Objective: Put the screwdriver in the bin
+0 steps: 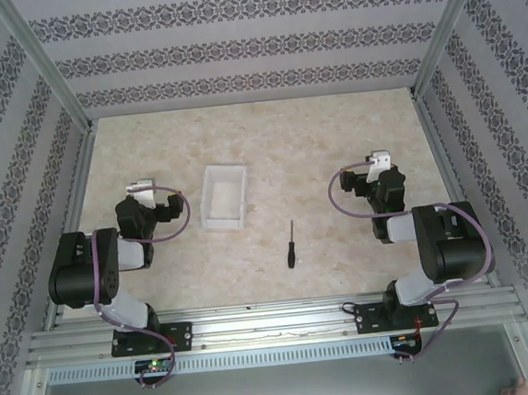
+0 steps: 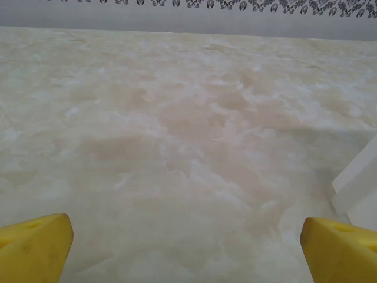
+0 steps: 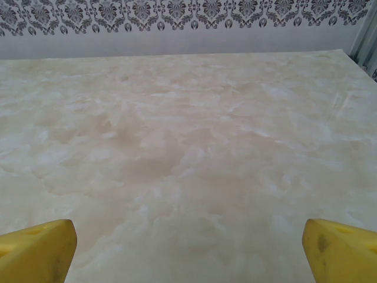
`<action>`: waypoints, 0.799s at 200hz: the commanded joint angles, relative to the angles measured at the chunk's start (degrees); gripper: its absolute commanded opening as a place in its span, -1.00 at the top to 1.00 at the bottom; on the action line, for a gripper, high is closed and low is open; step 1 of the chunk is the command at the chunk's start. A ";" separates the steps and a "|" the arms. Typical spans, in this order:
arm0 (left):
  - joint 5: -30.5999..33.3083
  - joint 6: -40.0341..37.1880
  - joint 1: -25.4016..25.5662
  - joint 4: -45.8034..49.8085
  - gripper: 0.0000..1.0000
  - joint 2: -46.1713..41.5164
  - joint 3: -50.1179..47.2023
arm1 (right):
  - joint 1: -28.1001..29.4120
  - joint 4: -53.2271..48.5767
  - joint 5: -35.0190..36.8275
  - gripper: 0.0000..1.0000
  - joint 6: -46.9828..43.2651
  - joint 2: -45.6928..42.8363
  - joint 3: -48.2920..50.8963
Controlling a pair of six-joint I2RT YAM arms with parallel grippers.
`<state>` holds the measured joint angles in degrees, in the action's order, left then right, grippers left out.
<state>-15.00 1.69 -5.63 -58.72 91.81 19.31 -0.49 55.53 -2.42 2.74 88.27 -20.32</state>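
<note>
Screwdriver point(image 1: 290, 244) lies at the bin's point(image 1: 223, 223) 5 o'clock, apart. Left gripper point(image 1: 141, 186) and right gripper point(image 1: 378, 161) both gape wide, empty. I'd close the right one squarely across the black handle point(image 1: 290, 257).

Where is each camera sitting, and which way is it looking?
Top external: high behind the robot, looking down on the table, bin and screwdriver; left arm, right arm, left gripper and right gripper show.
Left wrist: on the left wrist, looking low across the table at the far wall; yellow fingertips in the bottom corners.
Right wrist: on the right wrist, facing the same way; its yellow fingertips show too.
Shared: top and left wrist views both catch the bin.
</note>
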 commanded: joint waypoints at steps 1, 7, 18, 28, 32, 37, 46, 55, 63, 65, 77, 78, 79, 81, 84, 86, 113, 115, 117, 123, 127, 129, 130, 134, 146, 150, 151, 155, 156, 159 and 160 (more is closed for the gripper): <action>-1.29 -0.78 0.48 0.26 -0.99 -0.34 0.89 | 0.49 0.55 0.48 -0.96 -0.61 -0.11 -0.87; -1.30 -0.81 0.52 0.27 -0.99 -0.36 0.89 | 0.49 0.55 0.48 -0.96 -0.63 -0.04 -0.87; -1.28 -0.81 0.46 0.26 -0.99 -0.35 0.91 | 0.49 0.47 0.48 -0.96 -0.63 -0.06 -0.87; -1.26 -0.82 0.49 0.27 -0.99 -0.39 0.97 | 0.49 0.54 0.48 -0.97 -0.63 -0.04 -0.87; -1.25 -0.82 0.52 0.21 -0.99 -0.39 0.90 | 0.49 0.55 0.48 -0.96 -0.63 -0.07 -0.87; -1.25 -0.80 0.48 0.25 -0.99 -0.34 0.90 | 0.49 0.52 0.48 -0.96 -0.57 -0.07 -0.87; -1.26 -0.81 0.50 0.27 -0.99 -0.33 0.90 | 0.49 0.49 0.56 -0.96 -0.57 -0.10 -0.87; -1.26 -0.81 0.52 0.23 -0.99 -0.40 0.91 | 0.49 0.55 0.57 -0.96 -0.56 -0.03 -0.87; -1.26 -0.81 0.47 0.27 -0.99 -0.39 0.90 | 0.49 0.54 0.57 -0.96 -0.59 -0.03 -0.87; -1.26 -0.81 0.52 0.27 -0.99 -0.33 0.90 | 0.49 0.52 0.61 -0.96 -0.62 -0.09 -0.87; -1.26 -0.81 0.52 0.27 -0.99 -0.34 0.91 | 0.54 0.55 0.74 -0.96 -0.71 -0.07 -0.87; -1.26 -0.81 0.48 0.27 -0.99 -0.33 0.91 | 0.56 0.55 0.79 -0.96 -0.71 -0.09 -0.87; -1.26 -0.81 0.51 0.27 -0.99 -0.36 0.91 | 0.57 0.55 0.81 -0.96 -0.72 -0.10 -0.87; -1.28 -0.81 0.46 0.27 -0.99 -0.37 0.90 | 0.53 0.55 0.87 -0.96 -0.79 -0.07 -0.87; -1.30 -0.82 0.47 0.27 -0.99 -0.36 0.96 | 0.63 0.55 0.96 -0.96 -0.81 -0.04 -0.87; -1.27 -0.82 0.47 0.27 -0.99 -0.33 0.92 | 0.66 0.55 1.00 -0.96 -0.81 -0.10 -0.87; -1.26 -0.79 0.46 0.23 -0.99 -0.38 0.96 | 0.84 0.55 1.36 -0.96 -0.95 -0.10 -0.87; -1.32 -0.81 0.45 0.22 -0.99 -0.40 0.94 | 0.84 0.55 1.36 -0.96 -0.96 -0.07 -0.87; -1.27 -0.79 0.47 0.24 -0.99 -0.36 0.91 | 0.84 0.55 1.40 -0.96 -0.98 -0.10 -0.87; -1.26 -0.81 0.48 0.26 -0.99 -0.34 0.92 | 0.92 0.55 1.51 -0.96 -0.99 -0.06 -0.87; -1.25 -0.81 0.48 0.25 -0.99 -0.33 0.97 | 0.93 0.55 1.56 -0.96 -0.98 -0.10 -0.80; -1.25 -0.82 0.52 0.27 -0.99 -0.32 0.92 | 0.93 0.55 1.61 -0.96 -1.05 -0.11 -0.81; -1.25 -0.82 0.48 0.23 -0.99 -0.32 0.91 | 0.93 0.55 1.66 -0.96 -1.06 -0.11 -0.79; -1.25 -0.82 0.47 0.26 -0.99 -0.37 0.90 | 1.01 0.55 1.69 -0.96 -1.10 -0.10 -0.78; -1.26 -0.81 0.45 0.27 -0.99 -0.37 0.89 | 1.18 0.63 1.94 -0.96 -1.24 -0.08 -0.78; -1.26 -0.81 0.44 0.23 -0.99 -0.32 0.90 | 1.26 0.59 2.00 -0.97 -1.33 -0.08 -0.78; -1.30 -0.81 0.49 0.25 -0.99 -0.36 0.86 | 1.27 0.61 1.99 -0.96 -1.33 -0.05 -0.78; -1.26 -0.81 0.46 0.19 -0.99 -0.30 0.92 | 1.28 0.63 2.11 -0.96 -1.37 -0.09 -0.78; -1.26 -0.82 0.50 0.23 -0.99 -0.35 0.96 | 1.24 0.63 2.09 -0.96 -1.40 -0.10 -0.78; -1.26 -0.82 0.49 0.27 -0.99 -0.33 0.99 | 1.32 0.63 2.20 -0.96 -1.42 -0.09 -0.78; -1.26 -0.82 0.51 0.27 -0.99 -0.32 0.95 | 1.35 0.63 2.17 -0.96 -1.42 -0.06 -0.78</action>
<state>-15.00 1.69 -5.63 -58.72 91.81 19.31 0.14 55.55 -1.63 2.55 88.27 -20.32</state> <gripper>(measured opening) 0.994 0.982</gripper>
